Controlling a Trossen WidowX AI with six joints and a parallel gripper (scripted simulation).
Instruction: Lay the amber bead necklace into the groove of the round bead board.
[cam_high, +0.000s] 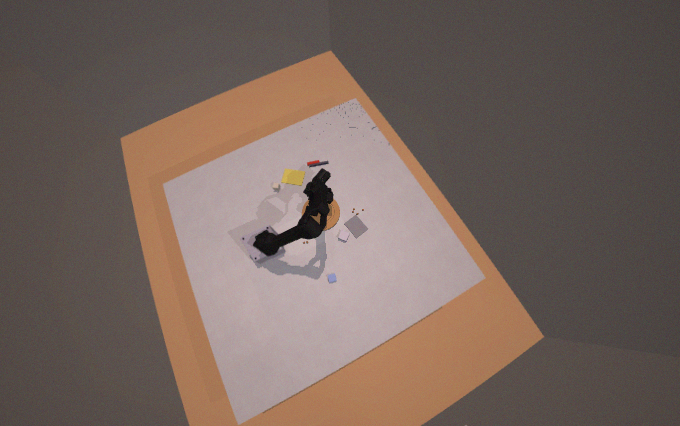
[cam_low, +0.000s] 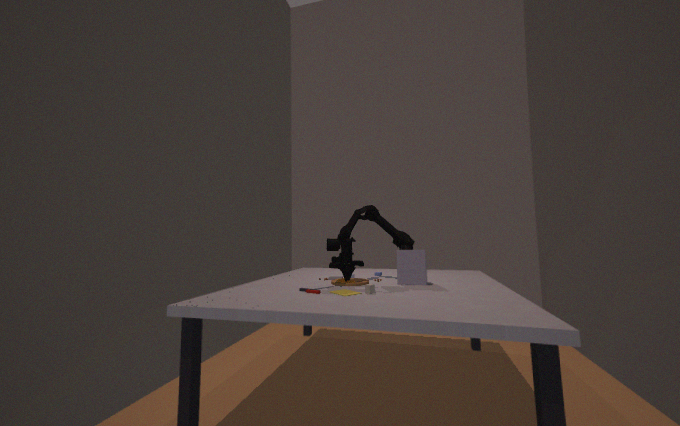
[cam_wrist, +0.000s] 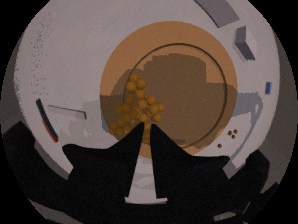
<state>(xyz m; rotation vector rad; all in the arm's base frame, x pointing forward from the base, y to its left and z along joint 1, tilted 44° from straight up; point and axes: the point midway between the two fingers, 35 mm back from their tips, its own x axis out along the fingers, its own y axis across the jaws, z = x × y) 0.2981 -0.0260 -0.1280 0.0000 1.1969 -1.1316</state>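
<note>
The amber bead necklace (cam_wrist: 142, 104) lies heaped on the left part of the round bead board (cam_wrist: 165, 31) (cam_high: 335, 214) (cam_low: 364, 282) in the wrist view. The heap lies across the left side of the dark circular groove (cam_wrist: 178, 44) and spreads both inside and outside it. My gripper (cam_wrist: 147, 125) (cam_low: 347, 278) points down, low at the board, with its fingertips almost together. It is shut on the lower end of the necklace, with beads showing at the tips. In the top view the arm hides the fingertips and necklace.
A red-handled screwdriver (cam_high: 313, 163) (cam_wrist: 49, 129), yellow sheet (cam_high: 293, 177) and cream block (cam_high: 276, 186) lie on one side. A grey square (cam_high: 356, 226), lilac block (cam_high: 343, 234) and blue block (cam_high: 331, 277) (cam_wrist: 268, 88) lie on the other. Small brown beads (cam_high: 353, 209) lie near the board.
</note>
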